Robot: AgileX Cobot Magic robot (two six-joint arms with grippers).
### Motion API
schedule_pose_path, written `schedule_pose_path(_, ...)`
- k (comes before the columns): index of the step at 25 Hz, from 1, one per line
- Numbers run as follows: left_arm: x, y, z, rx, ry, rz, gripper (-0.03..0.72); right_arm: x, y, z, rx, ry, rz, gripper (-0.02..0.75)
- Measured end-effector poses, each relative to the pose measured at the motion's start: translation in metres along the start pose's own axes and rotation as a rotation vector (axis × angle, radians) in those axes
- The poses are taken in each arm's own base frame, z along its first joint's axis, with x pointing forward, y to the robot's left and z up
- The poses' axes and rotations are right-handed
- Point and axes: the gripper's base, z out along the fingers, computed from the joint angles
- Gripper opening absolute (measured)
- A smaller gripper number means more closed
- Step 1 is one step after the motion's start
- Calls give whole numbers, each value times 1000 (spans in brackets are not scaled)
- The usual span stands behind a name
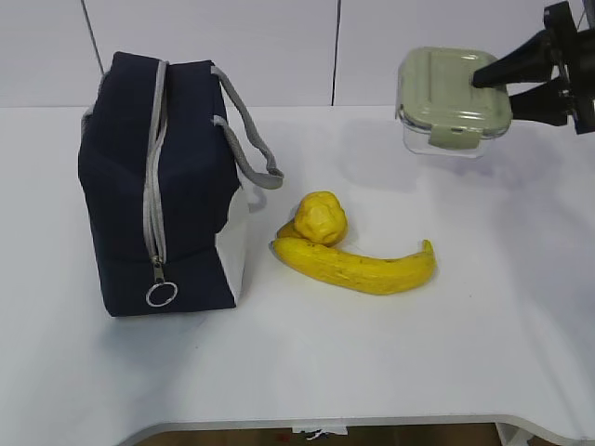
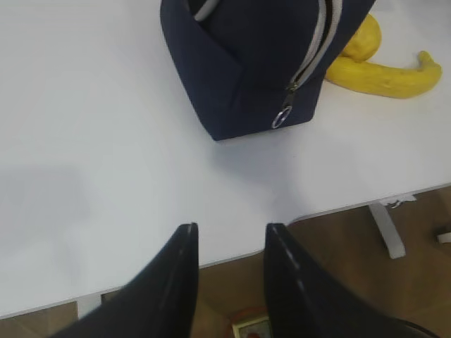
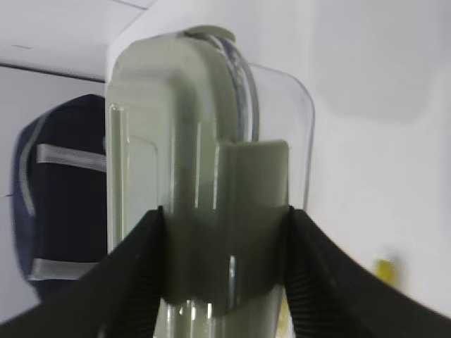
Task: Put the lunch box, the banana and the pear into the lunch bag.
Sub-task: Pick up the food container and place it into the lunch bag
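From outside, my right end effector (image 1: pixel 509 88) gripped the lunch box (image 1: pixel 454 100) aloft, far from the unzipped lunch bag (image 1: pixel 163 186); it would not be blocked there. My left end effector (image 2: pixel 229 236), released, hung short of the bag. My right wrist showed a narrow edge grip, so the box might slip.
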Motion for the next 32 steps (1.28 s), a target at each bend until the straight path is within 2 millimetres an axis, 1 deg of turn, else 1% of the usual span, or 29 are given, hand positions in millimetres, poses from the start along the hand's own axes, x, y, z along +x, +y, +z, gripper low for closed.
schedule_pose_path(5,-37,-8,16,79,83,-71,243,4,29,24,-119,6,4,355)
schedule_pose_path(8,-62,-10,31,106,128,-108,243,8,43,37,-169,20,7,355)
schedule_pose_path(13,-101,-8,64,116,220,-148,243,15,64,55,-248,40,10,354)
schedule_pose_path(17,-129,-5,91,111,273,-165,244,20,76,65,-289,53,5,354)
schedule_pose_path(20,-148,-3,110,111,295,-169,270,24,85,73,-318,66,3,354)
schedule_pose_path(25,-168,2,141,108,335,-164,372,30,99,83,-371,75,-2,354)
schedule_pose_path(30,-183,4,174,150,344,-127,390,42,117,98,-425,104,-7,354)
schedule_pose_path(32,-185,6,191,165,368,-131,392,45,122,102,-447,108,-9,354)
